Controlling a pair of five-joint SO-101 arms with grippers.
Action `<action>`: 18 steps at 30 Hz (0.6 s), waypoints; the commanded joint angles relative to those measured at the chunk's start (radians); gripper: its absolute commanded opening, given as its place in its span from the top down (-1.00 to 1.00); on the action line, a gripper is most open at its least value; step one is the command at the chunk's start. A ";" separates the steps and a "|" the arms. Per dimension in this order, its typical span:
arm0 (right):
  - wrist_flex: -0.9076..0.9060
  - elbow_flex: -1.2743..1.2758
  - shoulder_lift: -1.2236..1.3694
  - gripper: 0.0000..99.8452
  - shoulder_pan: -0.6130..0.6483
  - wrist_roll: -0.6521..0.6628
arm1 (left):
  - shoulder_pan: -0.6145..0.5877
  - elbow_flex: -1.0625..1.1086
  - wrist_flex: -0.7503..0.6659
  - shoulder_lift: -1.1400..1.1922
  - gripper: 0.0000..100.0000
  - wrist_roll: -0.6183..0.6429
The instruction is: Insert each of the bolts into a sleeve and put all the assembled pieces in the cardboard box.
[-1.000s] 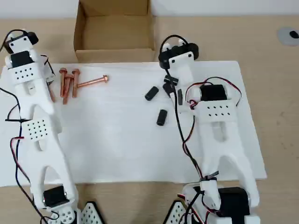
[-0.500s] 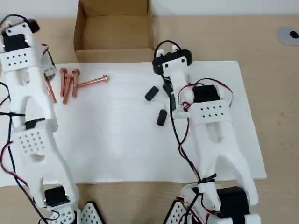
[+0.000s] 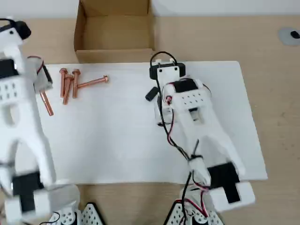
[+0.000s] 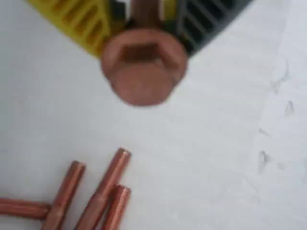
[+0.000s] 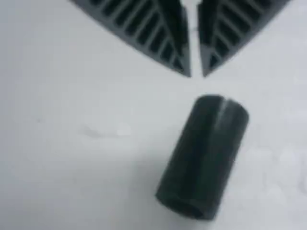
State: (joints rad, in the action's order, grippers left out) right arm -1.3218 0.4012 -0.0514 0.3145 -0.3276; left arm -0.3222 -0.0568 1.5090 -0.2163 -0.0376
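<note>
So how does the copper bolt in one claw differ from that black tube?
The bolt is copper-coloured with a hex head; the sleeve is plain black. The bolt is clamped in the left gripper; the sleeve lies loose near the right gripper. Both are over the white sheet.

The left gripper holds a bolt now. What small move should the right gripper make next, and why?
Probably open the right gripper and lower it over the sleeve. Its jaws are shut and empty, the sleeve lies loose on the white sheet just beyond its tips, and the bolt in the left gripper needs a sleeve.
</note>
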 commanded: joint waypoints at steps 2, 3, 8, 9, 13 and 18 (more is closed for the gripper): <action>-0.040 -0.166 0.053 0.98 0.010 -0.012 | 0.009 0.350 -0.204 -0.360 0.97 -0.005; -0.040 -0.185 0.064 0.98 0.010 -0.018 | 0.009 0.411 -0.241 -0.421 0.97 -0.005; -0.038 -0.246 0.101 0.97 0.010 -0.034 | 0.009 0.628 -0.350 -0.671 0.98 -0.049; -0.038 -0.251 0.107 0.94 0.010 -0.034 | 0.011 0.655 -0.359 -0.710 0.98 -0.064; -0.038 -0.251 0.117 0.73 0.013 -0.032 | 0.011 0.741 -0.370 -0.822 0.98 -0.106; -0.040 -0.242 0.117 0.57 0.015 -0.032 | 0.011 0.796 -0.368 -0.921 0.98 -0.109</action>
State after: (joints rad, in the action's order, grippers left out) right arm -1.3556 0.2018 0.0683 0.3145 -0.3521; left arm -0.3222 0.7350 1.1638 -1.0725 -0.1404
